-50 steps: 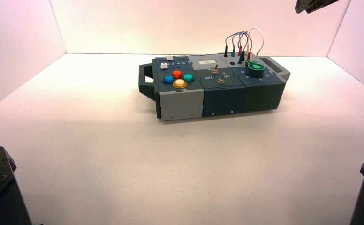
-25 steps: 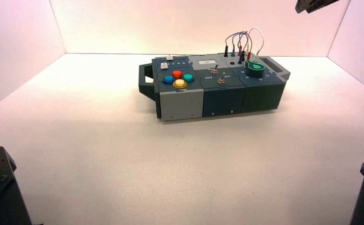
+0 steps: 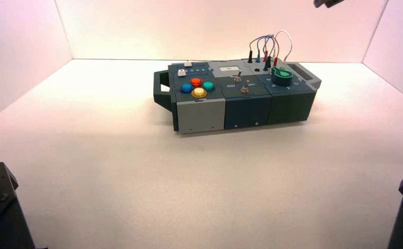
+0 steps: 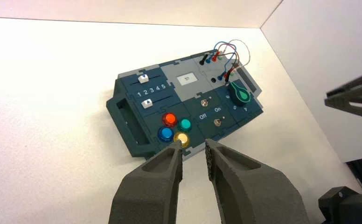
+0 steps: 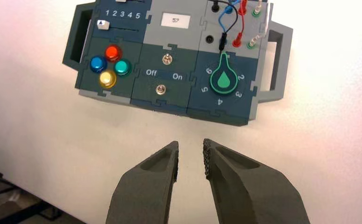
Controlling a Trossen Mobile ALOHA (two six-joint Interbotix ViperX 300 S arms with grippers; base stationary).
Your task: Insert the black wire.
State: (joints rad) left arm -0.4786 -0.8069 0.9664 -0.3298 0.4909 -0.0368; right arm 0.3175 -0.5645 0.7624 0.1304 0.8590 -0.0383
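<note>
The high view looks down and forward from behind the arms at the box (image 3: 236, 93), which sits mid-distance on the white worktop (image 3: 111, 171). The left wrist view looks down at a slant from the box's button end. The right wrist view looks almost straight down. All three views share the box's top face.

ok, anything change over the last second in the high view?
Only the dark piece of arm at the top right: it slid left and up, nearly out of frame. Nothing was taken hold of or let go. The box and the black wire sit as before, with both grippers well clear of the box.
</note>
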